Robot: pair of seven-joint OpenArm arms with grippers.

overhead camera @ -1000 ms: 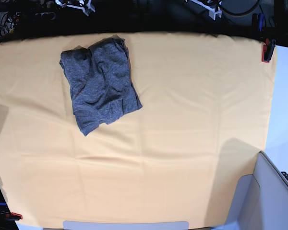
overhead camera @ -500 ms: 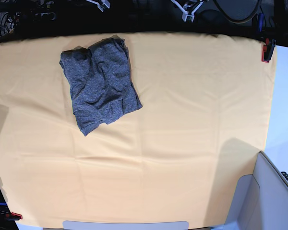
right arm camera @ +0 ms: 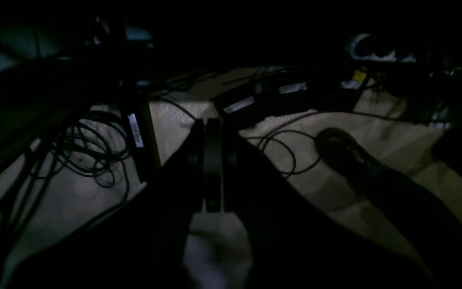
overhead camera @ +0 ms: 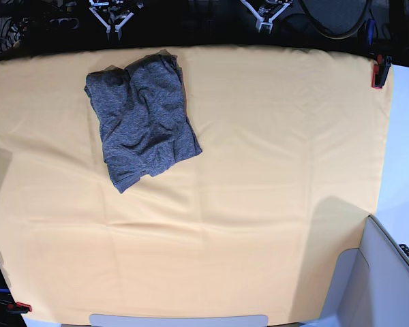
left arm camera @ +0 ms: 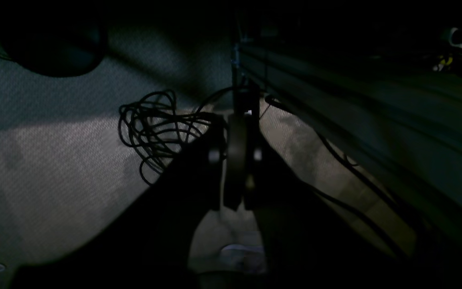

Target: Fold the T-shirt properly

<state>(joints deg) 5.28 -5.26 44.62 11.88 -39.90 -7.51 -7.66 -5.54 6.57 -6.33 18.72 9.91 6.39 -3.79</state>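
No legible text, label or number anywhere

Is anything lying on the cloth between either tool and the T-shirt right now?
Nothing visible. The T-shirt lies alone on the yellow-orange table cloth. The right tool and left tool, both shut, sit beyond the far edge, with only bare cloth between.

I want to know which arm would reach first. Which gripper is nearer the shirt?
The right gripper, at the table's far edge just beyond the shirt. The left gripper sits at the same edge but well off to the side.
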